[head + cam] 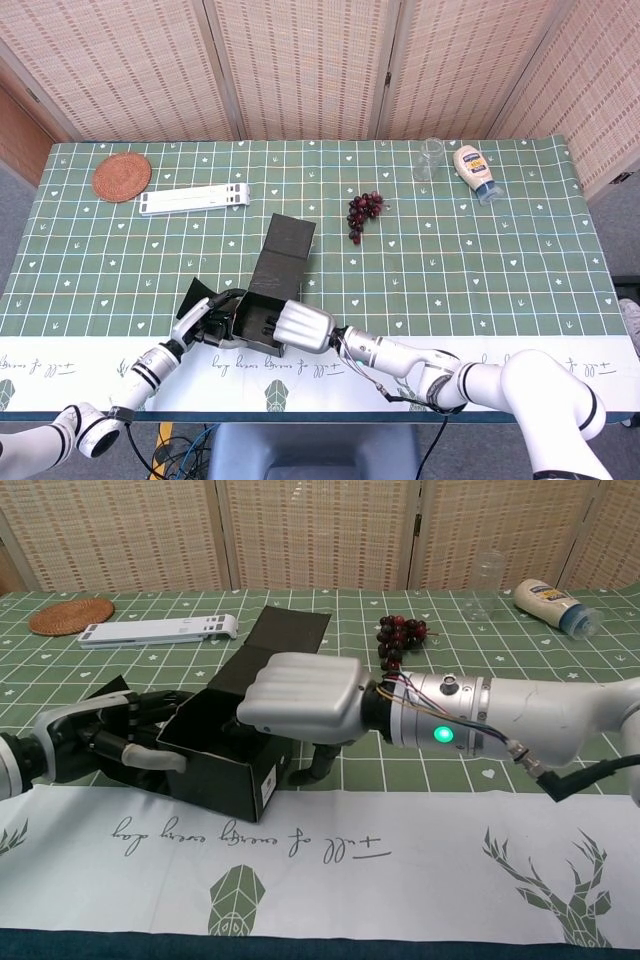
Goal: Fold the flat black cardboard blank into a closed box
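Black cardboard box (225,750), half-formed, sits at the lower left of centre in the head view, its lid flap (285,248) open toward the grapes (363,214). Left robot hand (105,742) grips its left wall, fingers closed on the card. Right robot hand (300,698) reaches in; whether its fingers are together, I cannot tell. Best to brace left, press walls square, then fold the flap.
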Controlling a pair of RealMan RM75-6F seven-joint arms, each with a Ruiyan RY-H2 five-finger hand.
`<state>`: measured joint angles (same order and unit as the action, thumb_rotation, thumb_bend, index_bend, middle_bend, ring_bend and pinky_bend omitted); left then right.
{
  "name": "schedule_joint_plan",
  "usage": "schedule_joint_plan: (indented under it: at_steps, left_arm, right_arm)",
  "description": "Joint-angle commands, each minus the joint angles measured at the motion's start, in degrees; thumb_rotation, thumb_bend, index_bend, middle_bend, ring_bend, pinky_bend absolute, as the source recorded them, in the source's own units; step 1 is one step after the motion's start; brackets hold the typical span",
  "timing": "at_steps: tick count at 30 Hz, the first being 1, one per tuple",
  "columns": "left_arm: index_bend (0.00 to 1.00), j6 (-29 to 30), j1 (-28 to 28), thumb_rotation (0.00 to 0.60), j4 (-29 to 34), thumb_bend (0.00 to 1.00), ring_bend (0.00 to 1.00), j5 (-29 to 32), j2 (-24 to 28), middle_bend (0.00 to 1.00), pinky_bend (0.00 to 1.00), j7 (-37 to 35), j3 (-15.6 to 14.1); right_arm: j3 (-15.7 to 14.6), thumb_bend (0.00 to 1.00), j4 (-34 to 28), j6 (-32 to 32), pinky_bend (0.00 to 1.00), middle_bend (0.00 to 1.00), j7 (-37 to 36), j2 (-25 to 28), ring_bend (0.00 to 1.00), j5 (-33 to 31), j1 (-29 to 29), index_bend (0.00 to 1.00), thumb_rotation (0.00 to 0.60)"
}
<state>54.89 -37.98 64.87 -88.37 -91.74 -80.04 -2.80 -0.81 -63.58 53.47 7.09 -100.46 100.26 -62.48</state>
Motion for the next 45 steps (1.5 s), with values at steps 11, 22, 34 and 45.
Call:
schedule_joint_plan:
  at_steps: [11, 22, 34, 45]
  left_arm:
    - [0.21, 0.1, 0.3, 0.600, 0.2, 0.11, 0.62, -0.4, -0.1, 0.17, 0.71, -0.4, 0.1]
    - [0.19, -0.2, 0.4, 0.600, 1.9, 0.11, 0.62, -0.4, 0.8, 0.17, 0.71, 0.7, 0.2]
    - [0.19, 1.0, 1.2, 0.600, 3.9, 0.11, 0.62, 0.1, 2.2, 0.17, 0.71, 3.4, 0.9]
    - [0.19, 4.3, 2.8, 0.600, 6.1, 0.11, 0.62, 0.5, 5.4, 0.17, 0.71, 5.7, 2.0]
  right_arm:
    - [0.5, 0.37, -0.5, -1.2, 1.00, 0.82, -1.3, 1.2, 0.80, 0.3, -1.5, 0.75, 0.600]
    - [1.5, 0.16, -2.2, -3.7, 1.00, 0.39, -1.5, 4.7, 0.75, -0.5, -3.1, 0.34, 0.600]
    - [3.3, 0.08, -5.7, 0.4, 1.00, 0.23, 1.0, 6.8, 0.73, -3.6, 0.5, 0.16, 0.600]
    - [5.1, 0.05, -25.7, 0.7, 1.00, 0.27, -0.7, 14.3, 0.73, -22.1, 11.7, 0.11, 0.600]
